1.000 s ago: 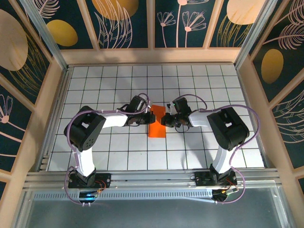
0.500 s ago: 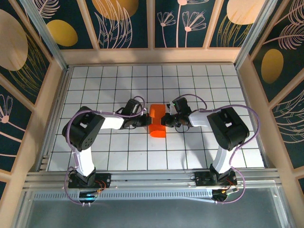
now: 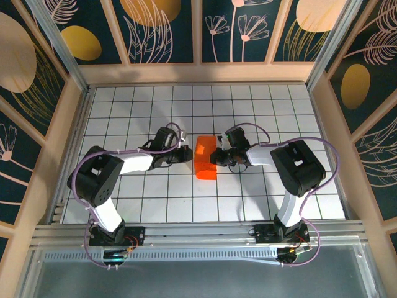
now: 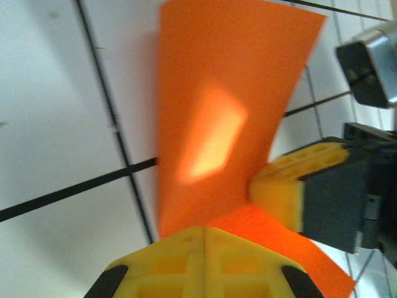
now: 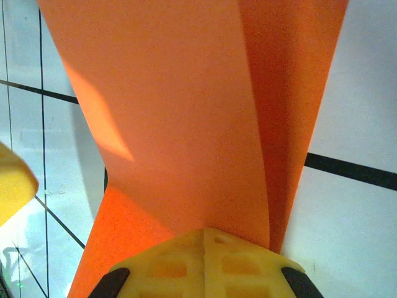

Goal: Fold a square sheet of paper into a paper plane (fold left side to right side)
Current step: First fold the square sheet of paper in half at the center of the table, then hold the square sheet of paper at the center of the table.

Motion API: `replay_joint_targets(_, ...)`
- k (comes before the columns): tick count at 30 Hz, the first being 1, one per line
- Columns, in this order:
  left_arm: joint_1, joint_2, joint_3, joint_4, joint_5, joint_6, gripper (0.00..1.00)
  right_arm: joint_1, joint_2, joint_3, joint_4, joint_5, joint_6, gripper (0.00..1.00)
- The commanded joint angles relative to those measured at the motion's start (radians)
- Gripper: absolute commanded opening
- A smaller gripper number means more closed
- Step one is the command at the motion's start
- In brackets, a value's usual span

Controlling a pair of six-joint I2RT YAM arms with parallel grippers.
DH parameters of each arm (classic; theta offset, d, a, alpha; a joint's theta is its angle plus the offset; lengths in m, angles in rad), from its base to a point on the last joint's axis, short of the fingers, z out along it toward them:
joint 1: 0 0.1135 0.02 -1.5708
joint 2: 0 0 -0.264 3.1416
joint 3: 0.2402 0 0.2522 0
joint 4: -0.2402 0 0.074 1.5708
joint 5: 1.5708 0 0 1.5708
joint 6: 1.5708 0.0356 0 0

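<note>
While the closed left gripper [image 3: 188, 154] and closed right gripper [image 3: 217, 156] flank the paper [image 3: 205, 161] at 9 and 3 o'clock, its left-to-right fold likely needs pressing flat next.

Bright orange square sheet of paper [image 3: 205, 158], folded over into a narrow strip, mid-table, one side lifted

Surface [image 3: 149, 202] is open nearer and farther than the orange paper [image 3: 205, 158]. Left pincer [image 3: 188, 153] and right pincer [image 3: 217, 155] block its sides. Walls [image 3: 71, 124] box everything.
</note>
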Motion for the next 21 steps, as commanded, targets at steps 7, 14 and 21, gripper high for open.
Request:
replay_joint_targets(7, -0.069, 0.133, 0.125, -0.008, 0.033, 0.013, 0.0, -0.011, 0.05, -0.043, -0.14, 0.105, -0.025, 0.0)
replay_joint_targets(14, -0.07, 0.178, 0.122, -0.023, 0.009, 0.026, 0.0, -0.008, 0.05, -0.038, -0.139, 0.102, -0.025, 0.0)
replay_joint_targets(21, -0.072, 0.197, 0.116, -0.05, -0.007, 0.036, 0.0, -0.009, 0.037, -0.025, -0.149, 0.094, -0.029, 0.0)
